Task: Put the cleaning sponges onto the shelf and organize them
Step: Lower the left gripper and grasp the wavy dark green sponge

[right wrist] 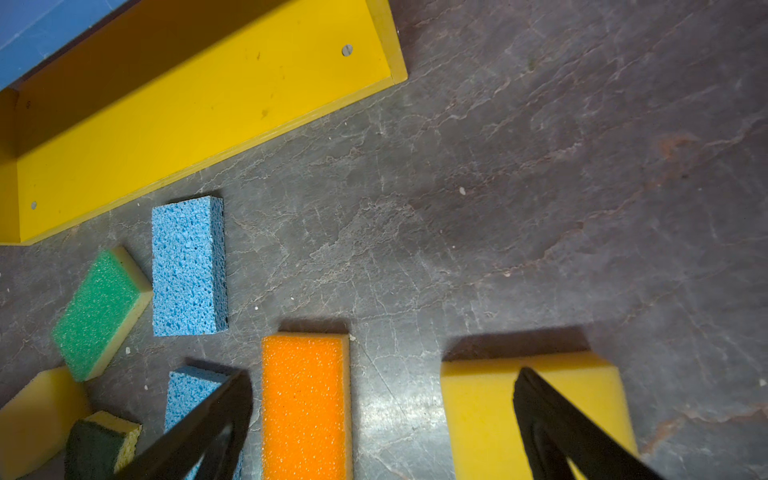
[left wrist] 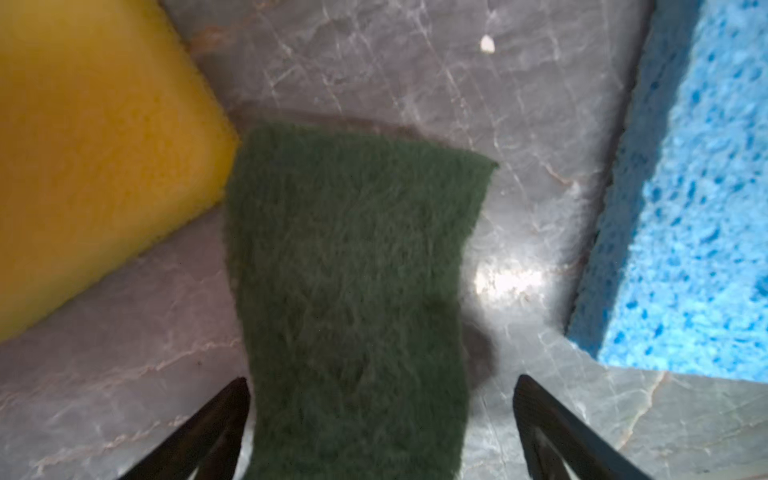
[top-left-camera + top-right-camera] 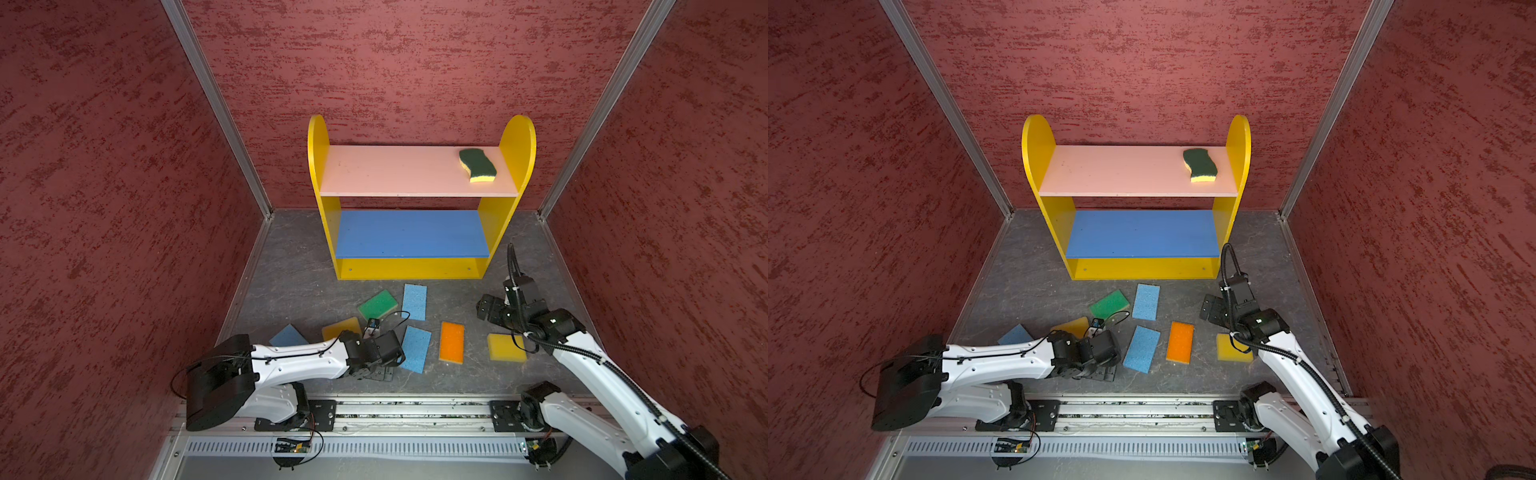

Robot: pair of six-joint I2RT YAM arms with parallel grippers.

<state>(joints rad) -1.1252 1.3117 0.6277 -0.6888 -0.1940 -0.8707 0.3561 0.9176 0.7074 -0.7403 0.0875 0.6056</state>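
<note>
The shelf (image 3: 318, 166) stands at the back; one dark-green wavy sponge (image 3: 478, 165) lies on its pink top board. On the floor lie a bright green sponge (image 3: 377, 304), three blue ones (image 3: 414, 301) (image 3: 415, 349) (image 3: 288, 336), an orange one (image 3: 451, 342) and two yellow ones (image 3: 505, 347) (image 3: 340, 328). My left gripper (image 2: 382, 386) is open, low over the floor, its fingers either side of a second dark-green sponge (image 2: 353, 257), which its wrist hides in both top views. My right gripper (image 1: 382, 395) hovers open above the orange sponge (image 1: 305, 407) and the yellow one (image 1: 482, 415).
Red textured walls (image 3: 104, 208) close in the grey stone-patterned floor (image 3: 299, 282) on three sides. A metal rail (image 3: 415, 411) carrying both arm bases runs along the front. A thin black cable (image 3: 395, 316) loops up from the left wrist.
</note>
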